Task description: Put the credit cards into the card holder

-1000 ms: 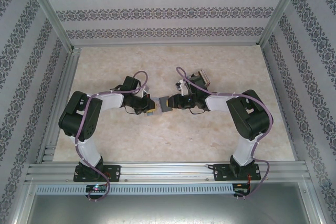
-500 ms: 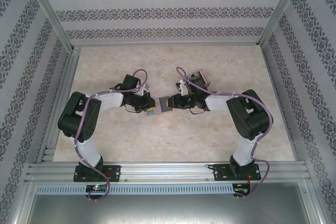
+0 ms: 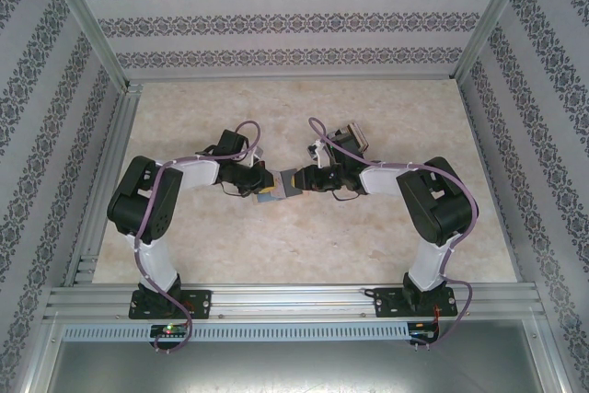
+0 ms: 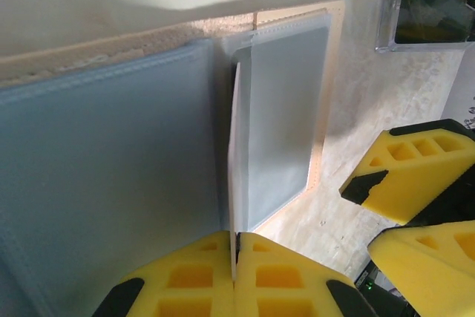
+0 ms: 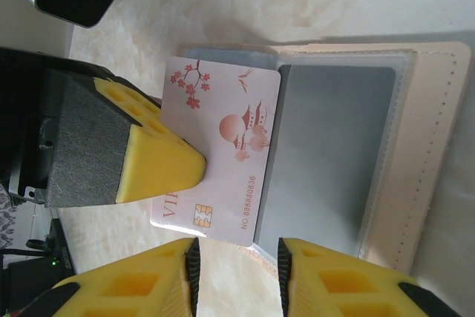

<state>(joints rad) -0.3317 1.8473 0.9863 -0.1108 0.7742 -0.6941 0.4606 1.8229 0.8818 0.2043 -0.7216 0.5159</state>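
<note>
Open card holder (image 5: 330,146) lying flat about the middle of the table (image 3: 386,108), its clear-fronted grey sleeves facing up. The left gripper (image 4: 235,246), fingers (image 5: 159,157) pressed together, pinches a white credit card (image 5: 223,154) printed with blossoms and a pagoda. One long edge of the card meets the side of a sleeve; whether it has entered cannot be told. The right gripper (image 5: 237,254) hangs at the holder's edge, just beside the card, its fingers part-way spread.

A beige marbled tabletop (image 3: 368,236) lies inside an aluminium frame (image 3: 294,299), with patterned wallpaper walls (image 3: 294,6) around it.
</note>
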